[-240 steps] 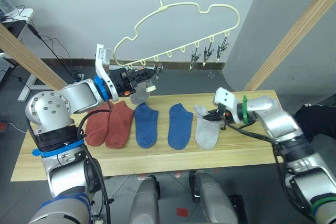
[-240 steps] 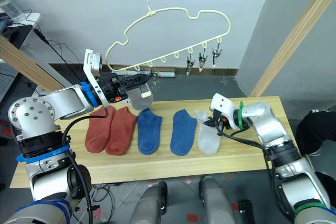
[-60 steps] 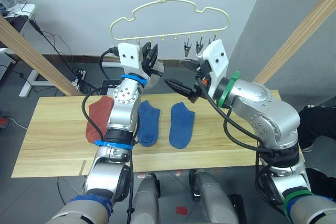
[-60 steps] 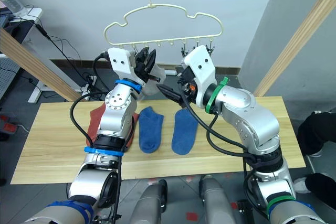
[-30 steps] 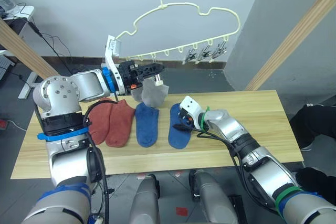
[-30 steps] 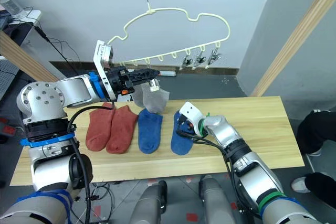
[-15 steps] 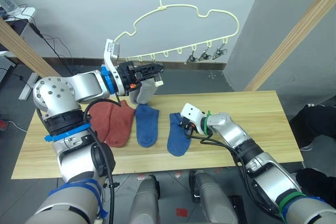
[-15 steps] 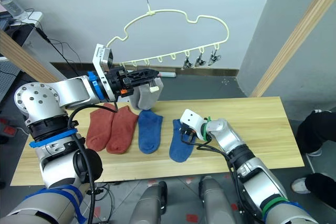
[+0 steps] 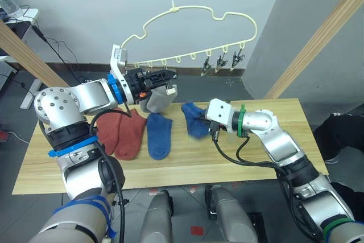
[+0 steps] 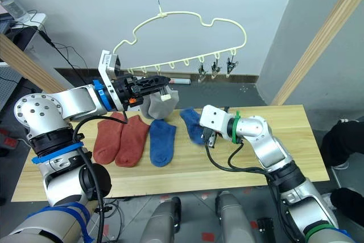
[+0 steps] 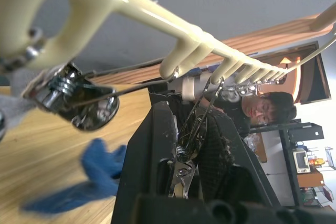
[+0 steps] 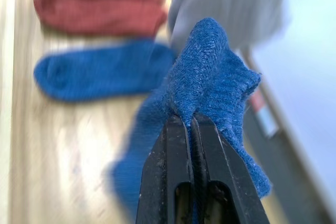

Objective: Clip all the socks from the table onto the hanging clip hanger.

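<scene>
1. A blue sock [image 12: 210, 72] is pinched in the clenched right gripper [image 10: 206, 126], raised above the table [image 9: 273, 157].
2. A metal clip [image 11: 184, 156] of the clip hanger [image 9: 199, 18] is squeezed by the left gripper [image 9: 165, 76], beside hanging grey socks [image 9: 158, 99].

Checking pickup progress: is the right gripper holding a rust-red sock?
No, the right gripper is shut on a blue sock; both rust-red socks lie on the table.
</scene>
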`<control>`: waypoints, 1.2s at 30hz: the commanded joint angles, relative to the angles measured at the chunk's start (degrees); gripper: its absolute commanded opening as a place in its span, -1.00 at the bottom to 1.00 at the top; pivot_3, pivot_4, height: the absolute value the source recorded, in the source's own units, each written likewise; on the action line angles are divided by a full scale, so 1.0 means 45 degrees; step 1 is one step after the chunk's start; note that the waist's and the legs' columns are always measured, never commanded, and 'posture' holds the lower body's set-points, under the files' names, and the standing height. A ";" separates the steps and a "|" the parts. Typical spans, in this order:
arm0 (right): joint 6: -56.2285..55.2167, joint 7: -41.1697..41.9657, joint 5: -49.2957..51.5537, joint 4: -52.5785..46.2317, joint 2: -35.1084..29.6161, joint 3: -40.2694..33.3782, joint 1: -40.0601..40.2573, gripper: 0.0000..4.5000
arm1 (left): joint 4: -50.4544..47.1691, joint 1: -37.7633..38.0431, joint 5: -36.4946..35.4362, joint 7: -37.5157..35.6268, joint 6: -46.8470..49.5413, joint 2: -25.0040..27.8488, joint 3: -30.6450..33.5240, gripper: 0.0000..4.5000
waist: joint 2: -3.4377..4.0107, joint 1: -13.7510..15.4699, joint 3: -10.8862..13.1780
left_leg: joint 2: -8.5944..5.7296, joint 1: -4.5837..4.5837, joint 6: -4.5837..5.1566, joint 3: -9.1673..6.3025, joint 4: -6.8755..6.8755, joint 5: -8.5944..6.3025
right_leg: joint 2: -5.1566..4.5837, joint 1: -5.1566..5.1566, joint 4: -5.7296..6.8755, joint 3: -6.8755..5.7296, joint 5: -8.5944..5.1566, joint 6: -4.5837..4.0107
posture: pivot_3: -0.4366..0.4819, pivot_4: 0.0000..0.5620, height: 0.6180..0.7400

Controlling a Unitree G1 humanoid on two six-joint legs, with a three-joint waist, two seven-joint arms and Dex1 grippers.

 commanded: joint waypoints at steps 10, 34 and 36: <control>-0.0617 -0.0790 -0.0454 -0.2176 0.0250 -0.0082 0.0156 -0.99 | 0.0525 -0.0071 0.0154 0.0139 0.0304 0.0064 -0.0120 -0.76 | 0.0000 -0.0001 0.0000 | 0.0000 -0.0001 -0.0027 0.0001 0.0001 0.0015 | -0.0002 0.0000 -0.0003 0.0002 0.0000 0.0000 | -0.15 0.16 1.00; 0.0895 -0.0862 0.0172 -0.3791 0.0301 -0.0346 0.0466 -0.99 | 0.0716 -0.0047 0.0375 -0.0293 0.0171 0.0307 -0.0252 -0.76 | -0.0001 -0.0005 0.0002 | 0.0000 -0.0002 -0.0006 0.0001 -0.0009 0.0003 | -0.0002 -0.0001 -0.0011 0.0001 -0.0001 0.0001 | -0.16 0.21 1.00; 0.0952 -0.0895 0.0124 -0.3864 0.0303 -0.0274 0.0502 -0.99 | 0.0753 -0.0101 0.0403 -0.0264 0.0161 0.0275 -0.0219 -0.76 | -0.0001 -0.0005 0.0002 | 0.0000 -0.0001 -0.0006 0.0000 -0.0009 0.0003 | -0.0002 -0.0001 -0.0012 0.0001 -0.0002 0.0001 | -0.17 0.21 1.00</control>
